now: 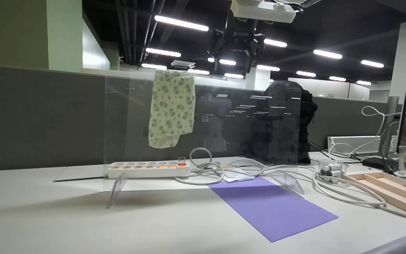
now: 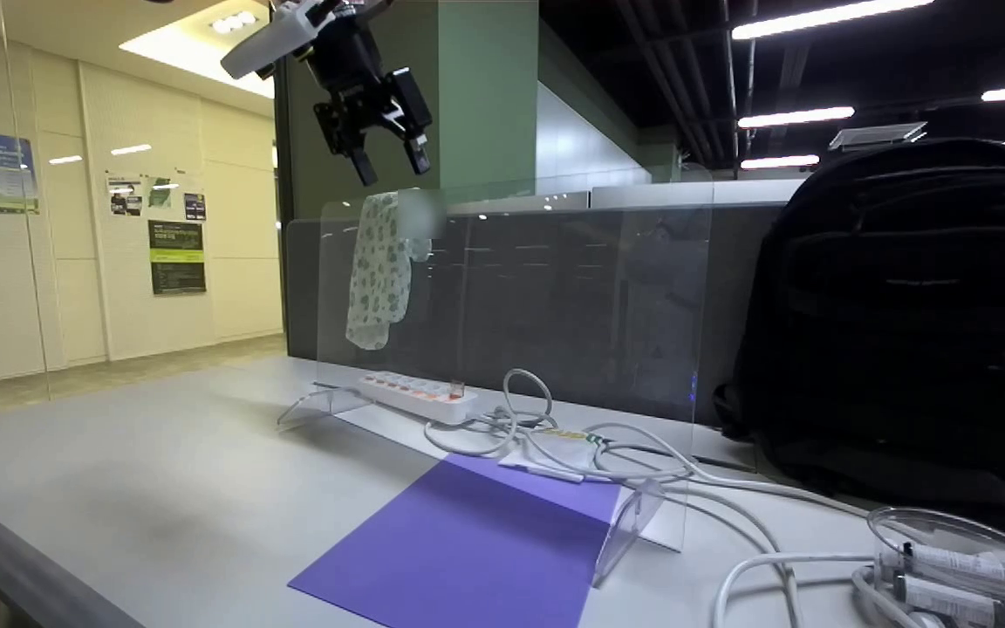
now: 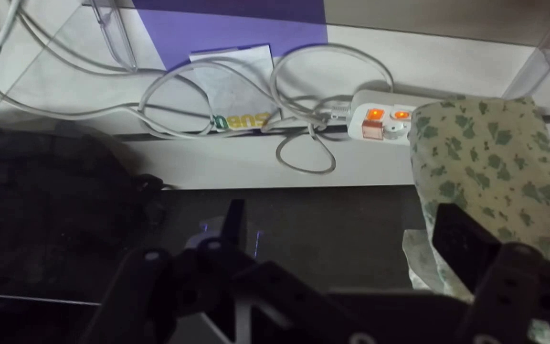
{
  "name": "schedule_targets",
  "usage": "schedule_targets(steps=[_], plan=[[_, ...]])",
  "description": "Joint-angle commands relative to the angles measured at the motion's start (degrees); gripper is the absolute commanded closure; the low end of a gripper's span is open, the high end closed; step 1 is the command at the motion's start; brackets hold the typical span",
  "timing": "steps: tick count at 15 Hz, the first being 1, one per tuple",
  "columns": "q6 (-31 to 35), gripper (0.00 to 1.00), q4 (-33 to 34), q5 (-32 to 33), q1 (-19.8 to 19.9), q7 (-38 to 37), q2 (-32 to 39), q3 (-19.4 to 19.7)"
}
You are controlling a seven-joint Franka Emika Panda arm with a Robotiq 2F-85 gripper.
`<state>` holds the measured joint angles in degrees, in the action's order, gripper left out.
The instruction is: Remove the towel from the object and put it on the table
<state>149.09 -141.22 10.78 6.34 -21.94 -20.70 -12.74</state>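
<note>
Nearest spreads the smooth pale grey-white worktop (image 1: pixel 58 218), with a flat purple rectangular mat (image 1: pixel 277 211) on its right, the far end running beneath the wide, thin transparent panel (image 1: pixel 213 130). Two clear sloping feet (image 1: pixel 116 190), one towards each end, prop the panel upright, presumably because so thin a pane would not stand alone. Over its straight top edge, left of centre, hangs the small cream cloth towel (image 1: pixel 172 109) with a green floral print; a shorter flap seems to show on the far side, so its own weight across the fold probably holds it there. The towel's long axis runs up and down, its loose end pointing at the worktop and leaning slightly left, with the left corner lower than the right. Above the panel, right of the towel, hangs the black two-fingered tool (image 1: pixel 232 67), fingers downward and spread apart with nothing between them; it is likely held this high to clear the edge, and would need to go left and down to reach the fold. Farther back, beyond the panel, lie a long white power strip (image 1: pixel 148 171) and looped pale cables (image 3: pixel 334 47), then a black backpack (image 2: pixel 904 331) on the right, and last the dark grey partition (image 1: pixel 41 120).
</note>
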Motion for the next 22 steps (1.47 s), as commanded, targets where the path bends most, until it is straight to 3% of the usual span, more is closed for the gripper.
schedule_targets(steps=[1, 2, 7, 13, 18, 22], plan=[[-1.8, 0.0, 4.8, 4.0, 1.3, -6.2, 3.3, -2.4], [0.5, 0.0, 1.8, 2.3, -0.4, -2.7, 1.7, -0.3], [-0.6, 0.0, 3.4, 3.1, -0.4, -3.9, 2.9, -0.7], [16.0, 0.0, 4.1, 5.0, 2.3, -4.8, 9.0, -1.2], [26.5, 0.0, 5.0, 1.4, -0.3, -0.1, 16.2, -0.7], [30.1, 0.0, 6.6, -0.1, -1.9, 2.6, 21.6, -1.3]])
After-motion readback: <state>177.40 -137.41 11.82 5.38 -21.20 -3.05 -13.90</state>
